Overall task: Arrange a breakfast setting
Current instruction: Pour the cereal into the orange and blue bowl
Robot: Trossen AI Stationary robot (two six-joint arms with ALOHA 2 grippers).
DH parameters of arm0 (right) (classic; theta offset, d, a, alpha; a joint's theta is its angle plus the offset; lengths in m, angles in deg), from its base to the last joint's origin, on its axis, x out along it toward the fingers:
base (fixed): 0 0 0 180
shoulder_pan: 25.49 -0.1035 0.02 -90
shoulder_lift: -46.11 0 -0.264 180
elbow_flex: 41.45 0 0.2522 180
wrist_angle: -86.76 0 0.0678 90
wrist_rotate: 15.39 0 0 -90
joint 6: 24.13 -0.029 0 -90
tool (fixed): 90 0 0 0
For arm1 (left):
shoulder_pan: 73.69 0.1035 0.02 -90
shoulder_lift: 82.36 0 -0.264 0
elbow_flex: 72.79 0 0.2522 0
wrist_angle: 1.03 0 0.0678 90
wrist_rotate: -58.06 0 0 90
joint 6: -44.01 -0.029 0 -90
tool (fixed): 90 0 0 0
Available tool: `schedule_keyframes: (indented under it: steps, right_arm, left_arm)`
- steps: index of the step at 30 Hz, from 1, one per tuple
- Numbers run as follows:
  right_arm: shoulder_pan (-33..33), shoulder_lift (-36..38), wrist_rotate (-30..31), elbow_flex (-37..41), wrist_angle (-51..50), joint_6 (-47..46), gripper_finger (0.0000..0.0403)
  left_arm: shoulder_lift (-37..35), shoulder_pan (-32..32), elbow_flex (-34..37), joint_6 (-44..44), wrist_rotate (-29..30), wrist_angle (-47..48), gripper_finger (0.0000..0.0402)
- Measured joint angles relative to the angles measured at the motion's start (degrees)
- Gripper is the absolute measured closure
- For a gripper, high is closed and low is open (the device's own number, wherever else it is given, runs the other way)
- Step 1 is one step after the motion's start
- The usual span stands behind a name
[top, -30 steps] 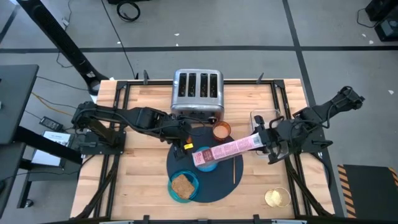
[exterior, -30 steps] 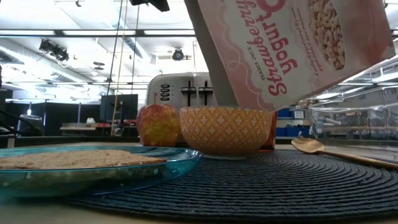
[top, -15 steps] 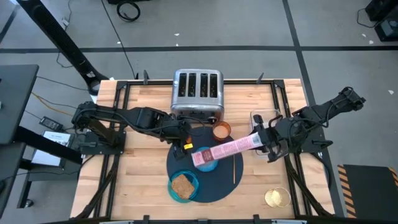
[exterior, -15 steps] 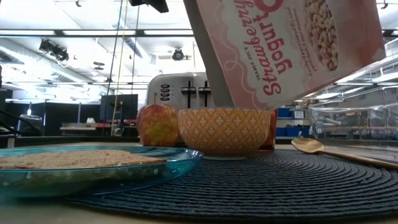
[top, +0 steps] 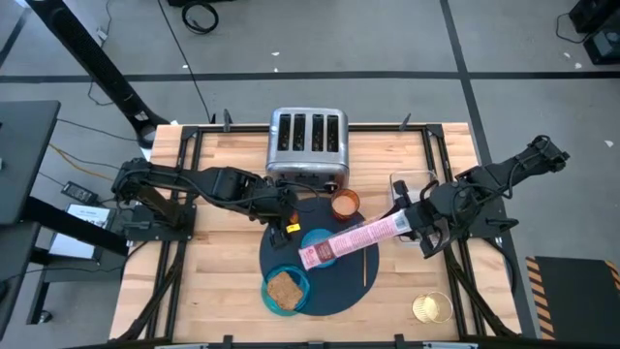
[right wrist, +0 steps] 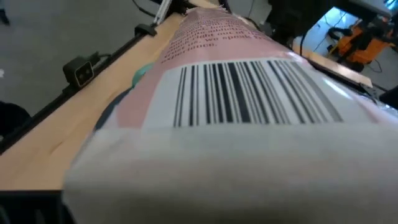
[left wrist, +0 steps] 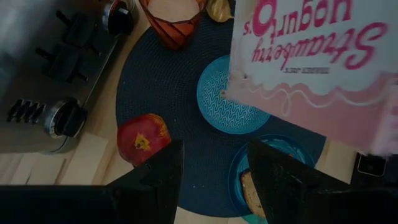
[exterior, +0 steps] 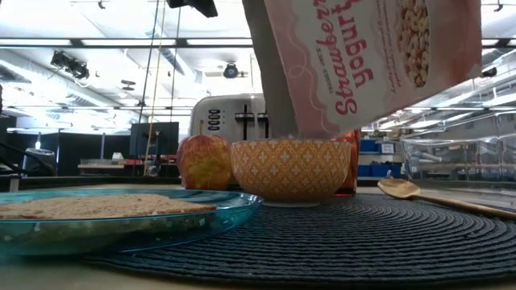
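Breakfast things sat on the dark round mat [top: 334, 281], which lay on the wooden table [top: 218, 262] in front of the toaster [top: 308, 143]. The blue bowl [top: 318, 240] stood near the middle of the mat, and in the low view its outer wall showed an orange pattern. The teal plate [top: 299, 281] rested on the mat's front left edge, partly overhanging it, with the toast [top: 283, 289] lying flat on it. The red fruit [left wrist: 143, 138] sat on the mat's left edge, just beside the bowl. The copper cup [top: 345, 204] stood at the mat's back edge, nearest the toaster, and the spoon [top: 365, 266] lay on the mat's right side.

The right gripper [top: 418, 221], off the mat's right edge, was clamped on the bottom end of the pink cereal box [top: 351, 238]. The box hung tilted over the mat, its far end down over the bowl. The left gripper [top: 283, 215] hovered above the mat's left edge, over the fruit, with its fingers [left wrist: 163, 174] apart and holding nothing.
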Motion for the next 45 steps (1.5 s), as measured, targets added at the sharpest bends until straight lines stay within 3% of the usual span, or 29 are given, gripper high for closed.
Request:
schedule_keyframes:
  steps: [17, 38, 45]
  right_arm:
    - [3.01, -1.47, -0.71, -3.51, -5.96, -10.38, 0.0225]
    - [3.13, -2.56, -3.85, -4.61, -5.26, 5.16, 0.0225]
    - [4.93, -2.71, -3.11, -4.61, -4.99, -10.34, 0.0225]
  left_arm:
    - [0.00, 0.89, 0.00, 0.77, 0.02, -0.24, 0.0219]
    - [0.02, 1.07, 0.00, 0.45, 0.00, -0.42, 0.0219]
    - [0.02, 1.13, 0.00, 0.47, 0.00, -0.37, 0.0219]
